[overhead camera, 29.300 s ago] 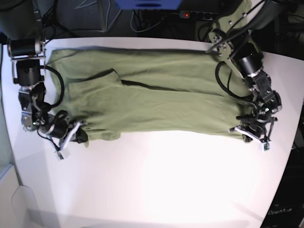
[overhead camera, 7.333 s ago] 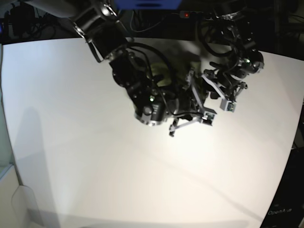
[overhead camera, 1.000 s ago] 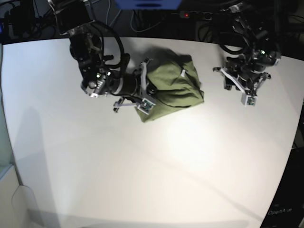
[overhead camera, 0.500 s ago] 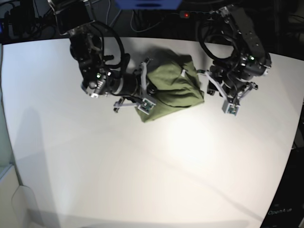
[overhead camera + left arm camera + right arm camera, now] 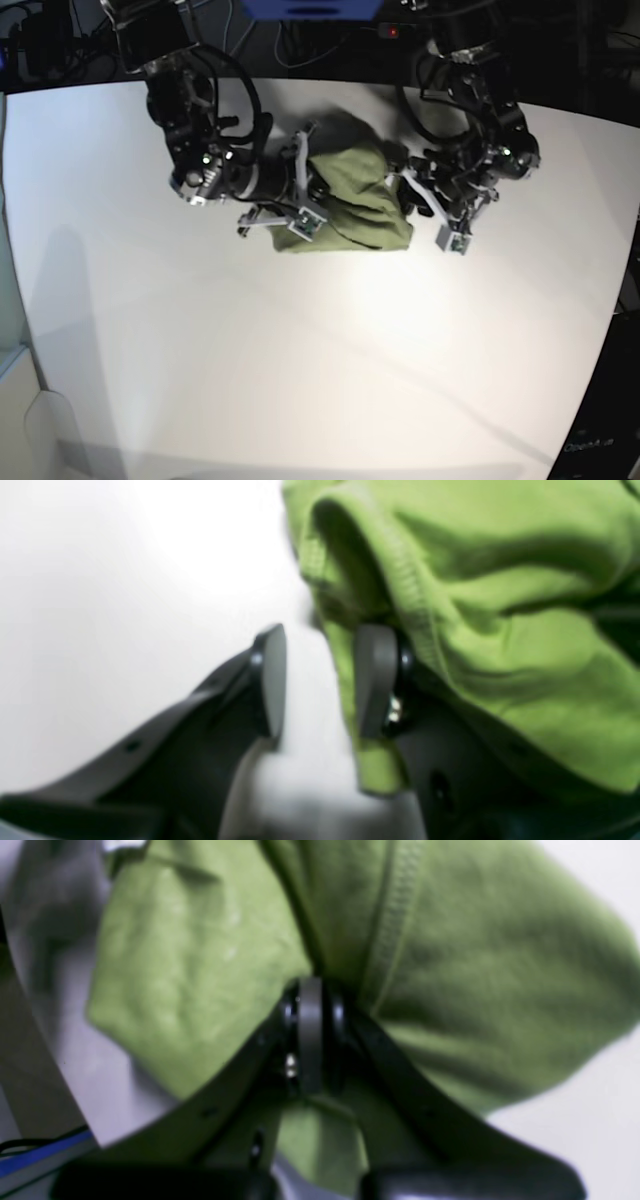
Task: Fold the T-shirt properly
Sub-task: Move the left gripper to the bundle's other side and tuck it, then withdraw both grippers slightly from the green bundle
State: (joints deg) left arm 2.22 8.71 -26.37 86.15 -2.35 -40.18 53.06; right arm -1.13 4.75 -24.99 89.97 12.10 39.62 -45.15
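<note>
Left tool (image 5: 428, 205) just swung in against the shirt (image 5: 352, 195) near the worktop's (image 5: 300, 360) back edge, jaws half-open straddling a hem; right tool (image 5: 303, 190) stays pinched on it, still a crumpled bundle.

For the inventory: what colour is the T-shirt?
Plain olive green T-shirt; the base view shows it best.

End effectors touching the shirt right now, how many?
2. The right end effector is shut on the T-shirt; the left end effector, open, has one finger against the opposite edge.
</note>
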